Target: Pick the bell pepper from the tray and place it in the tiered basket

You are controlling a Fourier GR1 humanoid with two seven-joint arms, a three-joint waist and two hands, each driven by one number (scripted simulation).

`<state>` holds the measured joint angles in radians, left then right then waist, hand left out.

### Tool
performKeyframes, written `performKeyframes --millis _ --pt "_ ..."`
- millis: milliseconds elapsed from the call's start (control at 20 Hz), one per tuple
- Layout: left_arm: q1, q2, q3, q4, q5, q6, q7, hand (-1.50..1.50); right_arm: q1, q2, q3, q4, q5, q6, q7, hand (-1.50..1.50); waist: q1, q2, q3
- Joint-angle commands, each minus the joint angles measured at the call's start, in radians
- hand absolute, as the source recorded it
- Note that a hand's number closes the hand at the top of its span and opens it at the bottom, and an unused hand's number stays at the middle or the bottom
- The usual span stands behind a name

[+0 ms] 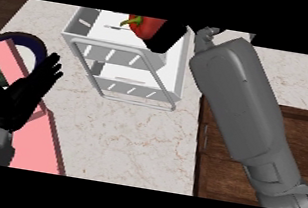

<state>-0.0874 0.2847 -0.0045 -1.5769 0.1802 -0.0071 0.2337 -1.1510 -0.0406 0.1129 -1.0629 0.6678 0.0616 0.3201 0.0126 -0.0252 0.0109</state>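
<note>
R fingers [169,36] round bell pepper [144,26], above basket [129,66]

No readable text, label, brand, number or sign appears on any surface in the head view.

Glossy red bell pepper [145,27], white wire-frame tiered basket [122,65], pale veined marble worktop [137,139], dark wooden tray [307,145], matt black hand [21,90], smooth grey forearm [243,100]
</note>
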Motion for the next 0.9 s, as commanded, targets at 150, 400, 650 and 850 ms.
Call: performKeyframes --millis 150,400,650,850 --pt "0.001 -0.009 -0.007 0.014 -0.026 -0.001 -0.018 0.00 -0.014 0.038 0.115 0.193 0.026 -0.202 -0.019 1.50 0.028 0.033 -0.012" --pt "-0.040 -0.008 0.012 0.019 -0.003 -0.017 0.009 0.00 -0.086 0.040 0.060 0.331 -0.079 -0.405 -0.106 1.50 0.032 0.036 -0.011" --pt "0.014 -0.009 0.013 -0.037 -0.002 -0.029 0.023 0.00 -0.140 0.040 0.147 0.436 -0.154 -0.435 -0.148 -1.50 0.029 0.031 -0.011" --pt "-0.007 0.002 0.019 -0.018 0.000 -0.055 0.016 0.00 -0.168 0.040 0.178 0.512 -0.241 -0.522 -0.190 -1.50 0.046 0.036 -0.012"
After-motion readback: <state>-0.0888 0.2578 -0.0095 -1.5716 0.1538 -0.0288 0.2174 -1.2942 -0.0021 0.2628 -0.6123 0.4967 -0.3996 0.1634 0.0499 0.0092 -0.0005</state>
